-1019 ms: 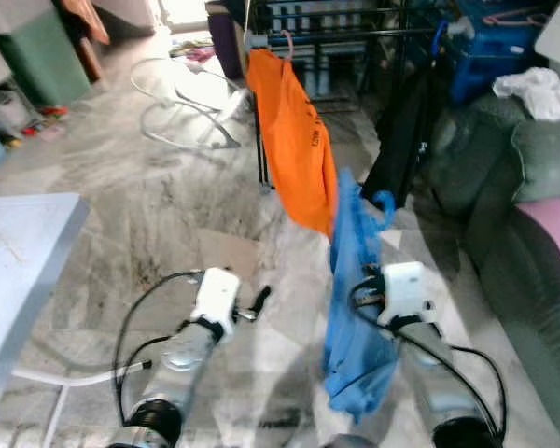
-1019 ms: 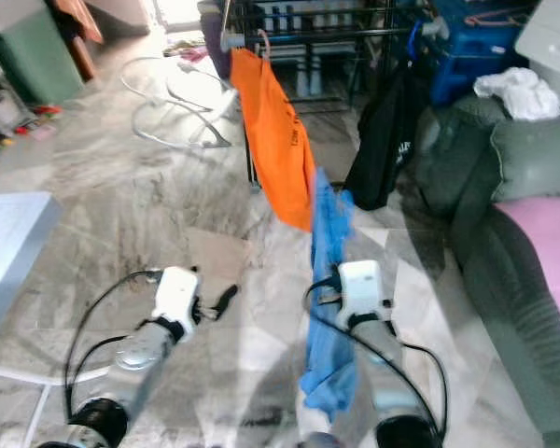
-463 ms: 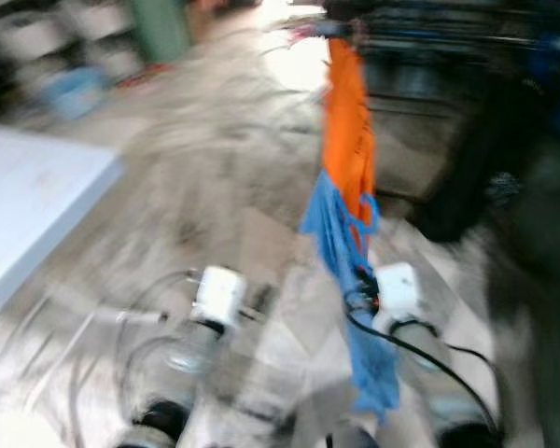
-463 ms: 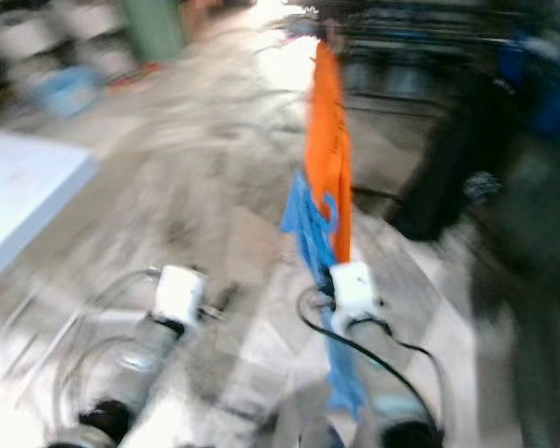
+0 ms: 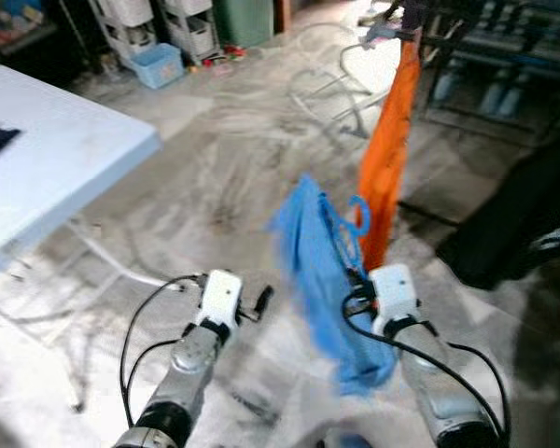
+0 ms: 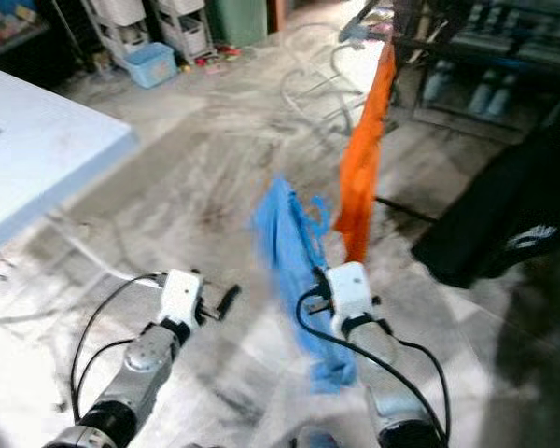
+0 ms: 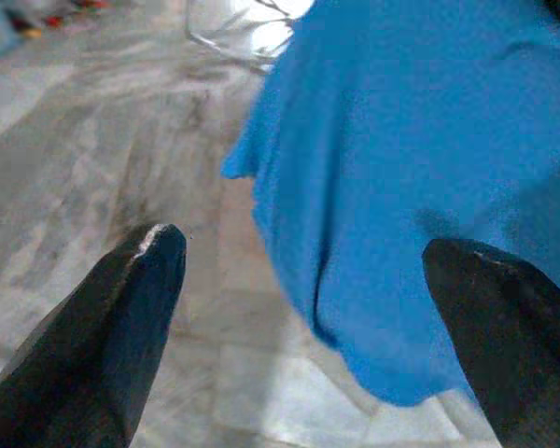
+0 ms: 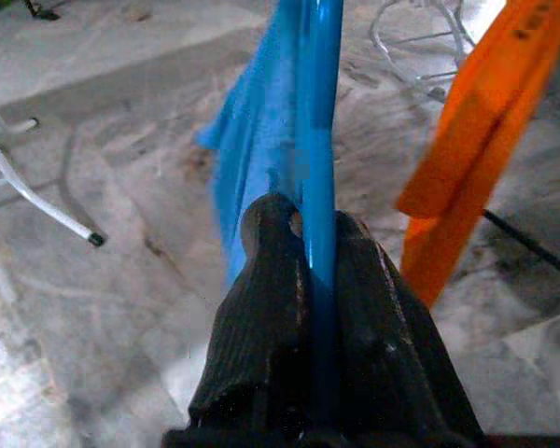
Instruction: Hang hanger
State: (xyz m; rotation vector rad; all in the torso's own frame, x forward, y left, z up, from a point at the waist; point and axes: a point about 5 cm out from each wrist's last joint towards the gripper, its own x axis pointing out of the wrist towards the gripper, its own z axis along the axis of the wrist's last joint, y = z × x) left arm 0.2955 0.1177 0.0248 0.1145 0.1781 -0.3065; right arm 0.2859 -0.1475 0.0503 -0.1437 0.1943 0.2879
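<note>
R hand (image 8: 308, 243) clamped on blue hanger (image 8: 319, 121) w/ blue garment (image 5: 322, 271) draped – held up, near orange garment (image 5: 387, 168) on rack (image 5: 429, 19). L hand (image 7: 299, 308) wide open, empty. Advice: approach rack squarely, keep hook upright – lift over rail.

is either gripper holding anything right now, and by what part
The right gripper is shut on a blue hanger carrying a blue garment, its fingers pinching the hanger's bar. The left gripper is open, holding nothing.
</note>
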